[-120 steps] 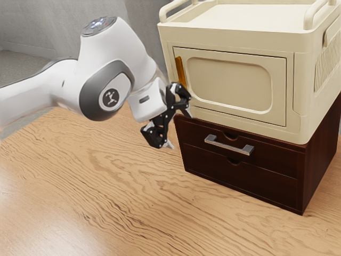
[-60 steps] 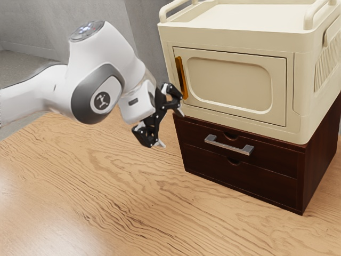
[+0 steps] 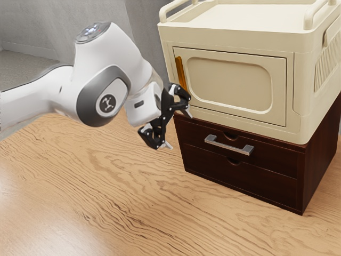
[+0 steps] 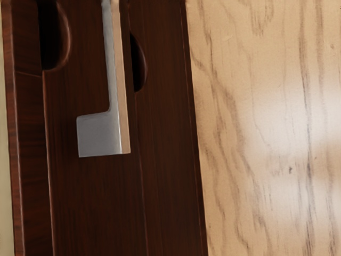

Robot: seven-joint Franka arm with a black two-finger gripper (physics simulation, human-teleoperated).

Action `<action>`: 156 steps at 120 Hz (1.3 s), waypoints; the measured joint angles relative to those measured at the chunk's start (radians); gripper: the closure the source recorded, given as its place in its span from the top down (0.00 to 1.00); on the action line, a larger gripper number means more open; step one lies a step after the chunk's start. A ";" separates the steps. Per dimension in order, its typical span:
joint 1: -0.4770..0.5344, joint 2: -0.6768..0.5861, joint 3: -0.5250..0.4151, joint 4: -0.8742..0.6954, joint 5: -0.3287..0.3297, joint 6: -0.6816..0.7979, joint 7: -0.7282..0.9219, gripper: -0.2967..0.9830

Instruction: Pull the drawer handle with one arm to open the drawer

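My black gripper (image 3: 179,130) stands open in front of the dark wooden cabinet, off to the exterior view's left of the handle and apart from it, with nothing between its fingers. The silver bar handle (image 3: 229,146) is fixed to the upper drawer (image 3: 273,161), whose front lies flush with the cabinet. In the wrist view one end of the silver handle (image 4: 100,135) and part of its bar stand out from the dark drawer front (image 4: 96,197).
A cream appliance (image 3: 229,80) with a closed door and an amber handle (image 3: 181,72) rests on the cabinet, close to the gripper. Below the upper drawer is another dark front (image 3: 240,181). The wooden table (image 3: 133,197) spreads in front of the cabinet.
My gripper first drew back toward the exterior view's left, then came forward again toward the cabinet, close to where it was. The drawer and handle have not moved.
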 joint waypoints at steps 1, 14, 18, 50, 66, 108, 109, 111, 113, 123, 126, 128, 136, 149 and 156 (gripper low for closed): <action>-0.001 0.000 0.000 0.000 0.000 0.000 0.000 0.77; -0.018 0.001 -0.001 0.000 -0.001 0.003 0.003 0.77; -0.023 0.001 -0.001 0.000 -0.001 0.004 0.004 0.77; -0.036 -0.015 -0.001 -0.028 0.000 0.012 0.009 0.77; -0.051 -0.021 -0.002 -0.043 0.000 0.024 0.011 0.77; -0.085 0.014 -0.001 -0.044 0.000 0.051 0.013 0.77; -0.085 0.015 -0.001 -0.044 0.000 0.052 0.013 0.77; -0.086 0.017 -0.001 -0.044 0.000 0.053 0.013 0.77; -0.086 0.019 -0.001 -0.044 0.000 0.054 0.013 0.77; -0.088 0.025 -0.001 -0.044 0.000 0.059 0.014 0.77; -0.089 0.028 -0.001 -0.044 0.000 0.061 0.014 0.77; -0.089 0.031 -0.001 -0.044 0.000 0.063 0.014 0.77; -0.091 0.036 -0.001 -0.045 0.000 0.068 0.014 0.77; -0.093 0.046 -0.001 -0.044 -0.001 0.079 0.014 0.77; -0.095 0.052 -0.001 -0.044 -0.001 0.083 0.015 0.77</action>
